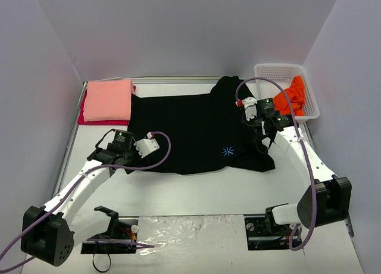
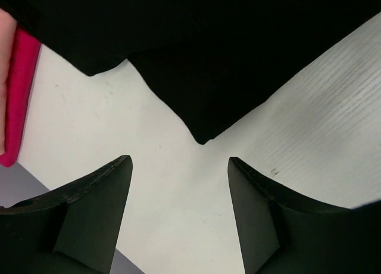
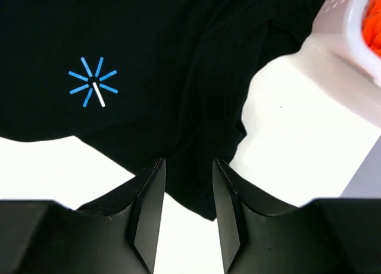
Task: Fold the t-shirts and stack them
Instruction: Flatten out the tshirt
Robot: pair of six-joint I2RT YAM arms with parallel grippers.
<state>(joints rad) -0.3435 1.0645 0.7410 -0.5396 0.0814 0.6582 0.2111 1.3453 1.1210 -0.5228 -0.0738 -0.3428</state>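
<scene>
Spread flat across the middle of the bench [image 1: 208, 193]: black shirt [image 1: 190, 128], blue star print [image 3: 92, 82] up and close to the near hem. Laid out this way, presumably, for a clean first fold.

Left gripper [image 2: 178, 167]: wide, holding nothing, poised over bare bench just short of a pointed corner of the black cloth. Probably lined up to take that corner.

Right gripper [image 3: 186, 167]: narrow, jaws slightly parted, low over the wrinkled near-right hem. Nothing visibly pinched; contact with the cloth beneath impossible to rule out.

One gripper near each end of the near hem: a fitting stance for lifting both sides together.

Far left: pink shirt [image 1: 107, 100], folded, stacked on red shirt [image 1: 81, 116], just beside the black one. Evidently the spot for the pile.

Far right: white mesh basket [image 1: 280, 67], orange shirt [image 1: 292, 98] crumpled inside, heaped toward the near side. Over the rim or not, unclear. Seemingly awaiting its turn.
</scene>
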